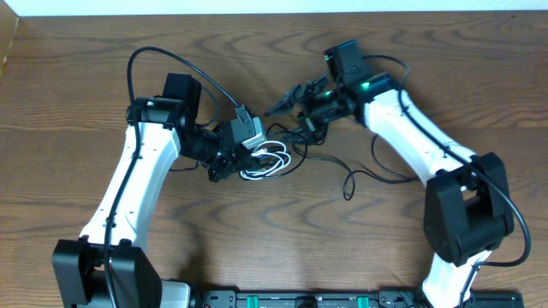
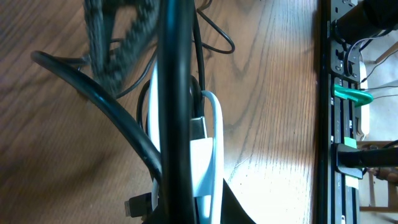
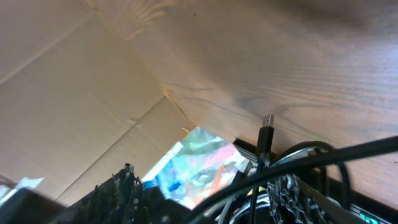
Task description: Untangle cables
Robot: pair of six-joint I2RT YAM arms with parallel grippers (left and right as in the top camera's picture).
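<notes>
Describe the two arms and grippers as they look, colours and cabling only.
Left arm and right arm: white link shells, black joint housings, a thin black lead looping off each. Left gripper and right gripper are black with textured fingers. Green light on the right wrist.

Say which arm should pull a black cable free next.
Right, probably. The right gripper is open with the plug end of a black cable between its fingers, so it need only close and draw away. The left gripper is shut beside the white cable loops, best left anchoring them.
</notes>
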